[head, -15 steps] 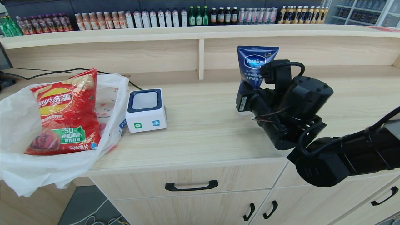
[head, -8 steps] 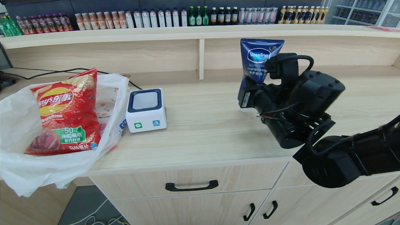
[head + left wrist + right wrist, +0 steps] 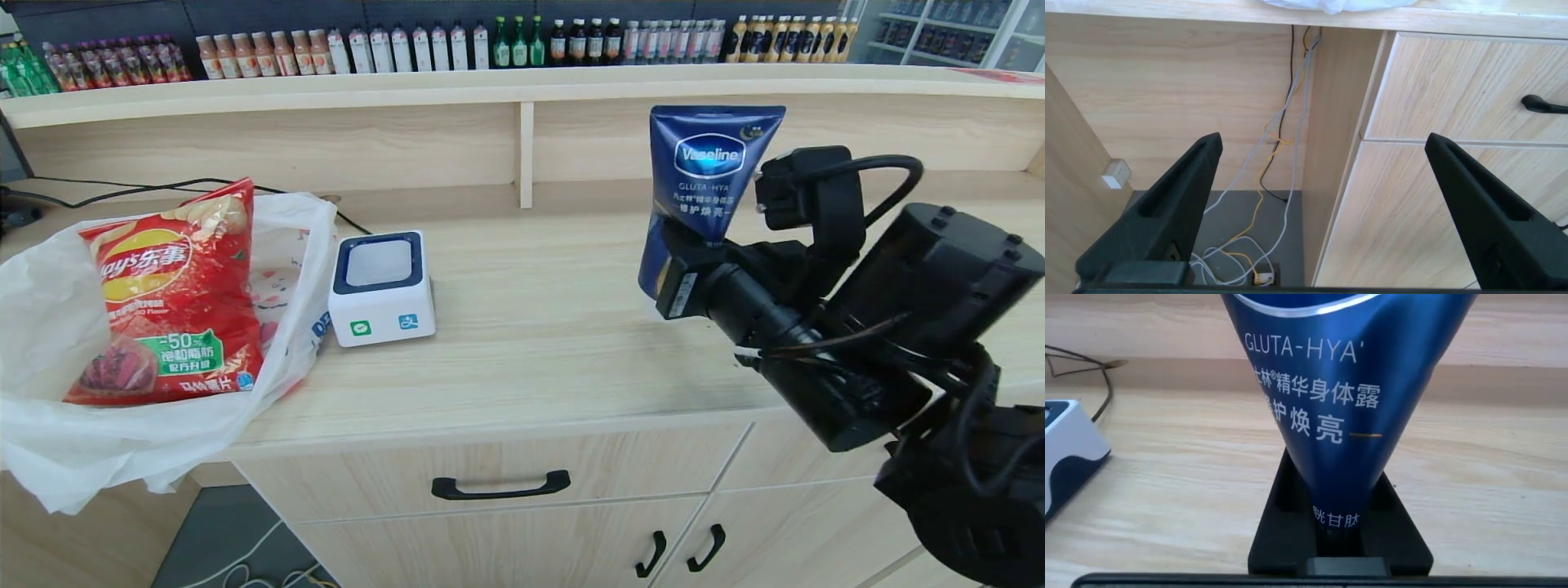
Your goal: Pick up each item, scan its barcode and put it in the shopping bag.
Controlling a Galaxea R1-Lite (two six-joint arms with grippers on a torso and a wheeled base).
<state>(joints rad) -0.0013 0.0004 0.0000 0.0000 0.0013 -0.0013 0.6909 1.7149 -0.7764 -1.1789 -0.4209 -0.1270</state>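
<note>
A dark blue lotion tube [image 3: 707,181] stands upright above the right half of the counter, its wide crimped end up. My right gripper [image 3: 679,269] is shut on its lower, narrow part; in the right wrist view the tube [image 3: 1331,400] rises out of the black gripper [image 3: 1339,531]. The white barcode scanner [image 3: 382,286] with a dark-rimmed window sits mid-counter, well left of the tube, and its corner [image 3: 1065,457] also appears at the left edge of the right wrist view. At the left end lies the white shopping bag [image 3: 49,343] with a red chips bag [image 3: 171,302] inside. My left gripper [image 3: 1323,220] hangs open below counter height.
The light wooden counter [image 3: 539,343] has a raised back shelf with a divider [image 3: 526,155]. Bottles line the shelves behind. Drawers with black handles [image 3: 500,486] are under the counter. Cables [image 3: 1282,163] hang in the gap beside the cabinet.
My right arm has carried the tube up and to the right, closer to the head camera. The scanner, the shopping bag and the chips bag have stayed put.
</note>
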